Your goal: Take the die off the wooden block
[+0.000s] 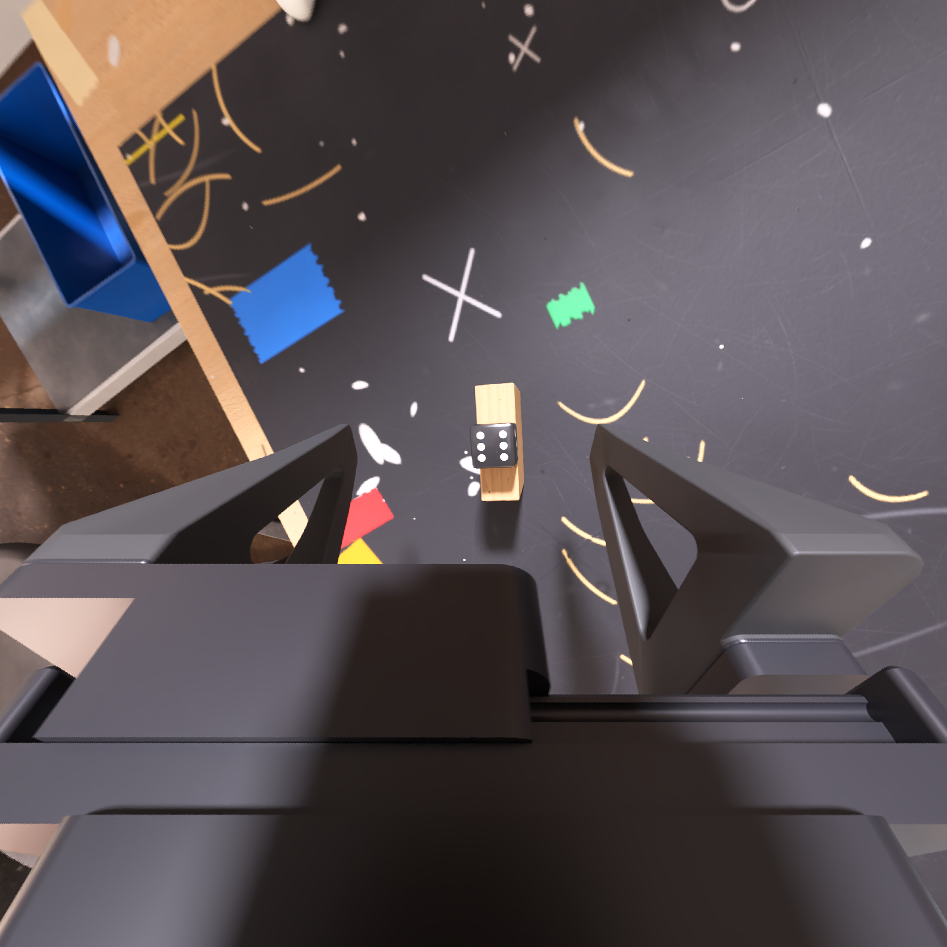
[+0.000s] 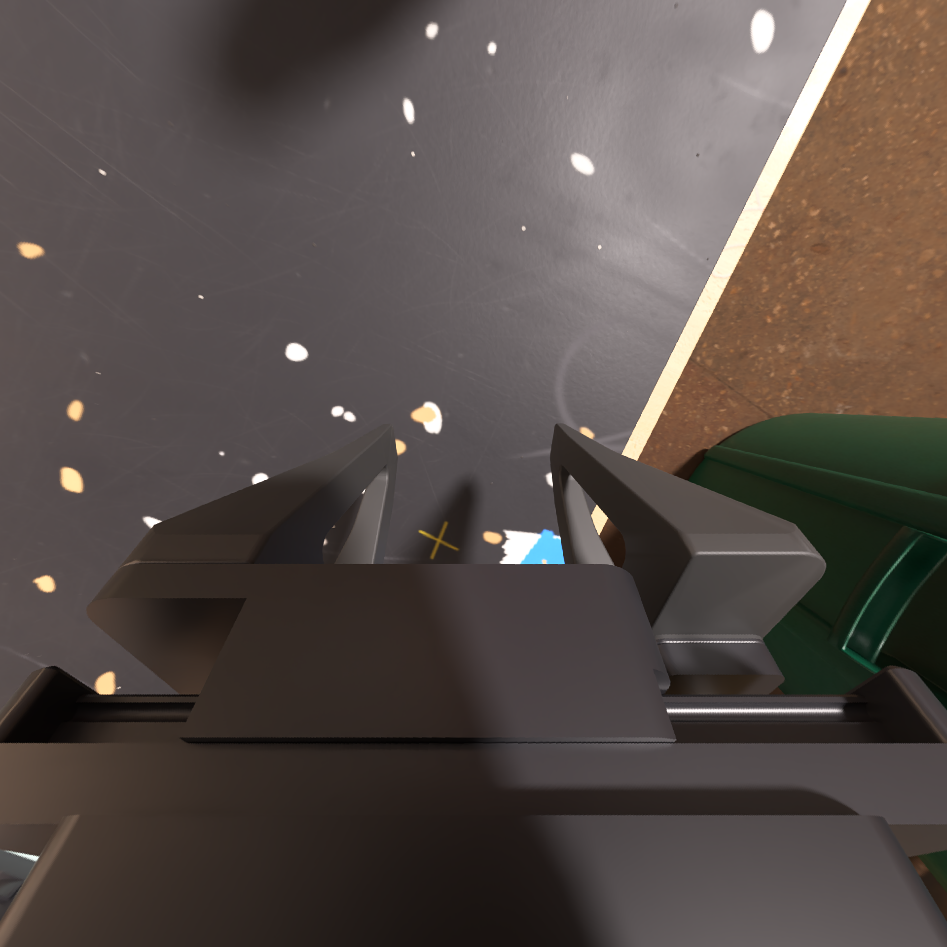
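A black die (image 1: 493,445) with white pips sits on top of a light wooden block (image 1: 498,441) that lies on the dark table. My left gripper (image 1: 472,435) hovers above them, open wide and empty, with the die and block between its two fingers as seen from above and well below them. My right gripper (image 2: 474,435) is open and empty above a bare part of the dark table. The die and block do not show in the right wrist view.
A blue bin (image 1: 66,205) stands beyond the table's wooden left edge (image 1: 169,287). Flat blue (image 1: 287,302), green (image 1: 570,306), red (image 1: 366,515) and yellow (image 1: 358,555) patches and chalk marks lie on the table. A dark green object (image 2: 845,538) sits off the right table edge (image 2: 738,256).
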`<state>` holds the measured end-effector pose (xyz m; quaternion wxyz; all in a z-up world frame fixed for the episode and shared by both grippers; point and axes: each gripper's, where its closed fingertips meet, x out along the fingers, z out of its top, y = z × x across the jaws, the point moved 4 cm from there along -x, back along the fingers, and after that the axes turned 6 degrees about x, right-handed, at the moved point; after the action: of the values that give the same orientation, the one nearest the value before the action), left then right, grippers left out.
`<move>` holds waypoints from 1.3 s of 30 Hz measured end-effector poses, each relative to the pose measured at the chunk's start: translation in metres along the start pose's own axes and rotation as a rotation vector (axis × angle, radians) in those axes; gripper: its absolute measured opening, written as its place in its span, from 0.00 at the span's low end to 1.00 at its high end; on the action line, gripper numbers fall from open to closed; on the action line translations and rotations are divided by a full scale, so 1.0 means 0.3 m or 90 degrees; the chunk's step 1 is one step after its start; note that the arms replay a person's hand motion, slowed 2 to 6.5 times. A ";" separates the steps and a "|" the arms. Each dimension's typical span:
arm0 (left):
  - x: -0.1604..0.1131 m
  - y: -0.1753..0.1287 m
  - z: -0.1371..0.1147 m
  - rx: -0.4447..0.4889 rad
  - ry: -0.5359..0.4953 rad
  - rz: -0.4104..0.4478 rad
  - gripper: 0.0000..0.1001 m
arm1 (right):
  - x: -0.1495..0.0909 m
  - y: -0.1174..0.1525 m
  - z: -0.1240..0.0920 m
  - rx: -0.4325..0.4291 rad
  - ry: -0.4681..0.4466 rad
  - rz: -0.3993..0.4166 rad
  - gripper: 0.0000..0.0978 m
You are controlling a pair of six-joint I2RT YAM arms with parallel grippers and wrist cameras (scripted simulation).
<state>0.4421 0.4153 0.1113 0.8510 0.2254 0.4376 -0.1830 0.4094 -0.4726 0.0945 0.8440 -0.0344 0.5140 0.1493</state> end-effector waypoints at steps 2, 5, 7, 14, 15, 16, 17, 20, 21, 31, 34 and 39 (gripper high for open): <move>0.019 -0.005 -0.015 -0.003 0.011 -0.007 0.72 | 0.019 -0.005 -0.011 -0.009 0.007 -0.014 0.51; 0.048 -0.005 -0.039 -0.002 0.033 -0.007 0.58 | 0.042 -0.005 -0.022 -0.018 0.010 -0.032 0.49; 0.066 -0.007 -0.048 -0.005 0.037 -0.011 0.49 | 0.049 -0.004 -0.024 -0.011 0.006 -0.035 0.45; 0.085 -0.023 -0.027 -0.061 -0.035 -0.089 0.24 | 0.050 0.006 -0.010 0.007 -0.022 -0.030 0.33; 0.084 -0.021 -0.027 -0.063 -0.038 -0.091 0.22 | 0.050 0.009 -0.010 0.007 -0.025 -0.031 0.32; 0.083 -0.019 -0.028 -0.064 -0.040 -0.090 0.21 | 0.052 0.013 -0.009 0.007 -0.027 -0.032 0.30; 0.083 -0.018 -0.027 -0.065 -0.041 -0.088 0.20 | 0.054 0.019 -0.008 0.007 -0.028 -0.031 0.29; 0.083 -0.018 -0.026 -0.073 -0.047 -0.084 0.18 | 0.060 0.046 0.000 0.005 -0.031 -0.024 0.28; 0.083 -0.019 -0.026 -0.076 -0.049 -0.083 0.18 | 0.063 0.057 0.002 0.003 -0.032 -0.021 0.27; 0.071 -0.018 -0.035 -0.105 -0.080 -0.072 0.16 | 0.094 0.211 0.035 -0.016 -0.037 0.003 0.27; 0.063 -0.017 -0.036 -0.112 -0.093 -0.067 0.16 | 0.106 0.268 0.044 -0.020 -0.038 0.014 0.28; 0.041 -0.016 -0.037 -0.120 -0.108 -0.055 0.16 | 0.129 0.381 0.064 -0.026 -0.049 0.050 0.33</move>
<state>0.4391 0.4159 0.0942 0.8938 0.1093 0.3883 -0.1959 0.4096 -0.3513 0.0804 0.8556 -0.0257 0.4790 0.1943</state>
